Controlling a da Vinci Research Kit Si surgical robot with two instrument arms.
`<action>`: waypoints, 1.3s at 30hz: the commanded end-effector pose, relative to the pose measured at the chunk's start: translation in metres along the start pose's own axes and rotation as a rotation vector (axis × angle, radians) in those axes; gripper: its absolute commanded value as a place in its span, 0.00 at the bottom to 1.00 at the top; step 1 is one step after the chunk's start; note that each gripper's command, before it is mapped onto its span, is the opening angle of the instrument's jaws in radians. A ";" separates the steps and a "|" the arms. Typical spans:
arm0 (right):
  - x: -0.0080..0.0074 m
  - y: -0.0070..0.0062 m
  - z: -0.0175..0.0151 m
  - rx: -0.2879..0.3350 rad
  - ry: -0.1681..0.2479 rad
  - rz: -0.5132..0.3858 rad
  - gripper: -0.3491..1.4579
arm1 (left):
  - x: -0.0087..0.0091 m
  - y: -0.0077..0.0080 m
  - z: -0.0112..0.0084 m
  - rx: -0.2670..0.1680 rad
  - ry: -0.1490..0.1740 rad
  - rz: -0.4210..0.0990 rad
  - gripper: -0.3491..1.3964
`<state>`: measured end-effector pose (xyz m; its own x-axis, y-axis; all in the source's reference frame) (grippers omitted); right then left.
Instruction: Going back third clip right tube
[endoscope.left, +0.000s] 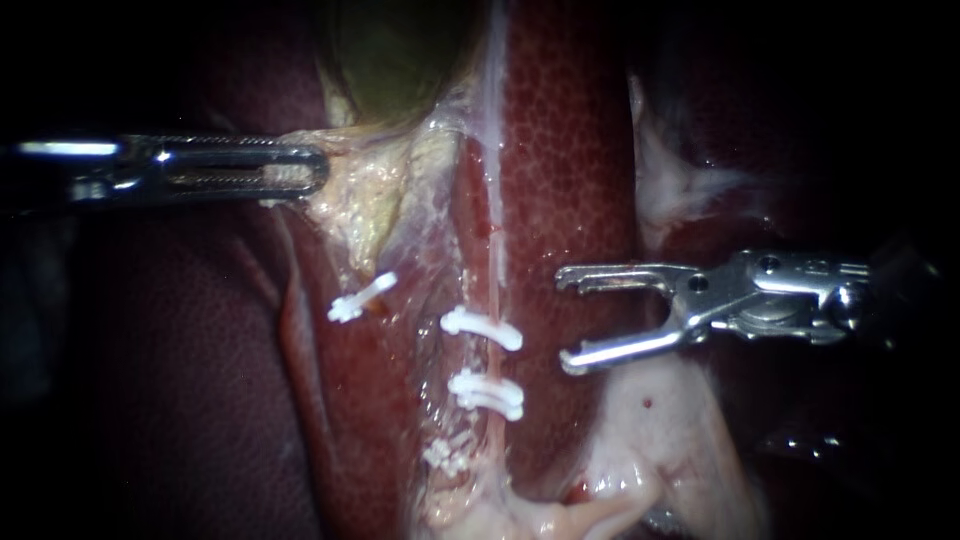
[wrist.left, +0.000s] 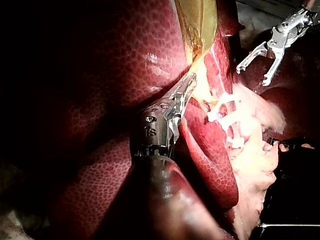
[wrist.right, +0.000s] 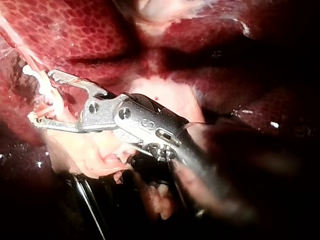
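Endoscope: the left instrument (endoscope.left: 300, 170) has its jaws clamped on pale tissue (endoscope.left: 370, 205) just below the gallbladder (endoscope.left: 400, 50). The right instrument (endoscope.left: 565, 320) hangs with jaws wide apart and empty, just beside the right tube (endoscope.left: 494, 240), which has white clips (endoscope.left: 482, 328) across it. Left wrist: jaws closed on that tissue. Right wrist: jaws spread, holding nothing, clips just ahead.

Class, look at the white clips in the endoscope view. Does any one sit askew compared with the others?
Yes. The leftmost clip slants upward and sits apart. The next clip and the clip below it, facing the open, empty jaws of the right instrument, lie nearly level and parallel.
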<state>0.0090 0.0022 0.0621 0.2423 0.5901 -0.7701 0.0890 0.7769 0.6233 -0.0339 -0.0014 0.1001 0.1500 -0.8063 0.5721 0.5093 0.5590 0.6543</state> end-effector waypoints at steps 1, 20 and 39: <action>0.0002 0.0001 -0.0002 0.000 -0.001 -0.005 0.52 | 0.0001 0.0000 0.0001 -0.001 0.000 0.000 0.12; 0.0018 0.0001 -0.0025 0.007 0.016 -0.028 0.52 | 0.0025 -0.0003 0.0034 -0.006 0.014 0.015 0.12; 0.0020 0.0001 -0.0025 0.006 0.022 -0.039 0.52 | 0.0039 -0.0010 0.0063 0.009 0.036 0.030 0.12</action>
<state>0.0071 0.0040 0.0603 0.2171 0.5646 -0.7963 0.1039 0.7977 0.5940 -0.0393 -0.0039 0.1048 0.1955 -0.7954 0.5736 0.4979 0.5845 0.6407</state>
